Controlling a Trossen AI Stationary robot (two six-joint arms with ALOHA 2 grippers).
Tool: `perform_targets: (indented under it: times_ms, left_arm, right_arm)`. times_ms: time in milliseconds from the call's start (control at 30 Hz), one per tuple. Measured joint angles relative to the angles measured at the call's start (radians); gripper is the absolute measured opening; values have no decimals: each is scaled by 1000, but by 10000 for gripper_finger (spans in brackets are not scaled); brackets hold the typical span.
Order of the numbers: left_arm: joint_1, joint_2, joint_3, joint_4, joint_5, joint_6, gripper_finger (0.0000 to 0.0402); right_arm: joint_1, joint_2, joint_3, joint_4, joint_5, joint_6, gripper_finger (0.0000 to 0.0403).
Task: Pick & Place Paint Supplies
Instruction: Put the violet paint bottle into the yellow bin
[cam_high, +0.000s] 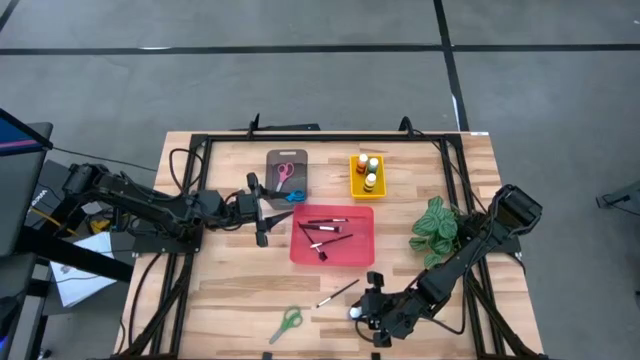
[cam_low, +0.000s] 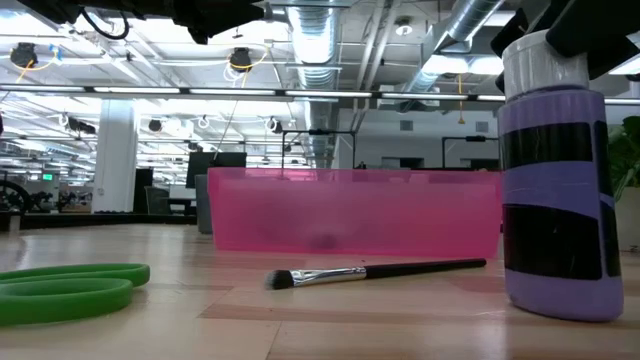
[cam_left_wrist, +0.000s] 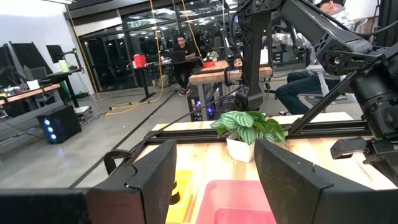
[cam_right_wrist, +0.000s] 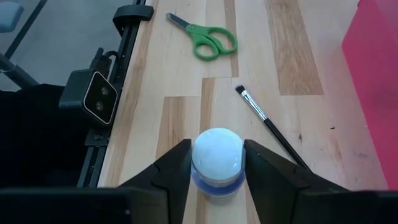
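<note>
At the lower right of the overhead picture, the right tool (cam_high: 362, 312) is part open over a purple paint bottle (cam_right_wrist: 216, 160) with a white cap, its two fingers (cam_right_wrist: 176, 167) on either side of the cap; the bottle stands upright on the counter (cam_high: 220, 290). Just beside it lies a dark-handled paintbrush (cam_high: 337, 294), and farther left green scissors (cam_high: 286, 323). The left tool (cam_high: 268, 215) hangs released at the left edge of the red tray (cam_high: 362, 252), which holds several brushes. The yellow tray (cam_high: 357, 181) at upper centre holds small bottles.
</note>
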Motion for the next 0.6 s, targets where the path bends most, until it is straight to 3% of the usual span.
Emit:
perform_targets:
  times_ms: [600]
  left_arm:
    - [0, 0, 0, 0, 0, 0, 208]
  right_arm:
    - [0, 6, 0, -2, 1, -26, 167]
